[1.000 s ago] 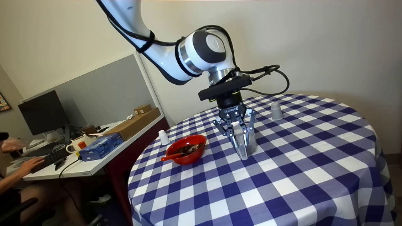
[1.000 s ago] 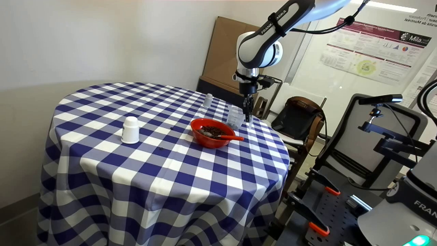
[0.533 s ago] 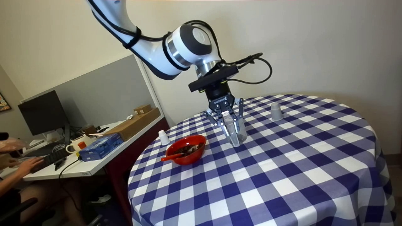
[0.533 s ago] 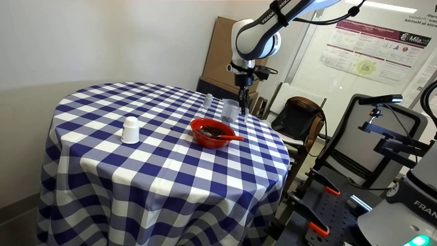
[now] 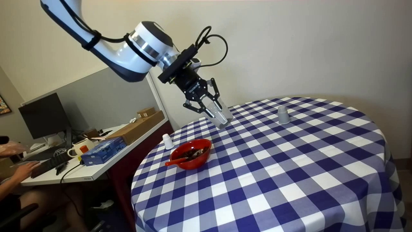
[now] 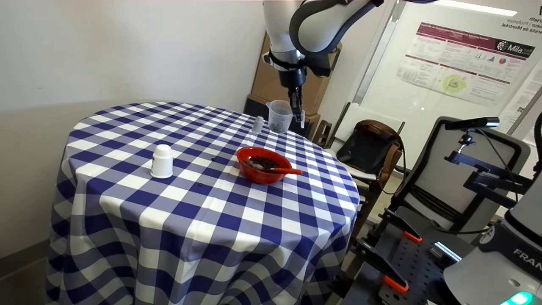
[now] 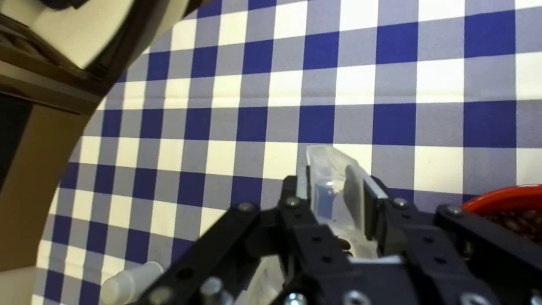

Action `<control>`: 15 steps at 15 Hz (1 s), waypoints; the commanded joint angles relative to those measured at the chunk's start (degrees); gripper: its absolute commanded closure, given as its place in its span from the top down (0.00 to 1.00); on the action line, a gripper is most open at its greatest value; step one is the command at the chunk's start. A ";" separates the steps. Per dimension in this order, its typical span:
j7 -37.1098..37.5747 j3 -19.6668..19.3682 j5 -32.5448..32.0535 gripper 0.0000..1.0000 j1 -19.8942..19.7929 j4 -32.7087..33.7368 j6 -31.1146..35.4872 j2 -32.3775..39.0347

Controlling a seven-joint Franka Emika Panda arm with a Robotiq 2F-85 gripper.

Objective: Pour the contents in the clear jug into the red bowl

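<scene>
Aloft, a bent arm (image 5: 132, 59), hand (image 5: 216, 112) aslant above the table (image 5: 289, 167), tight on the clear jug (image 6: 279, 116).

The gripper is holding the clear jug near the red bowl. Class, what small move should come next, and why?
Probably carry the clear jug over the red bowl before pouring. The gripper holds the jug's handle, the jug appears off the tablecloth and dark contents show inside it; yet in both exterior views it is not over the bowl, so pouring here would likely spill.

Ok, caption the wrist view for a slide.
Gripper holding the clear jug above the checked tablecloth, red bowl cut off at the right edge.
</scene>
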 commanded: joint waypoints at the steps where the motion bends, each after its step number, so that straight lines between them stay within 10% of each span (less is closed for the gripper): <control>1: 8.54 2.25 -11.03 0.12 4.25 -5.98 -5.10 -4.85; 15: 27.77 14.34 -34.24 0.12 11.72 -16.01 -26.66 -1.31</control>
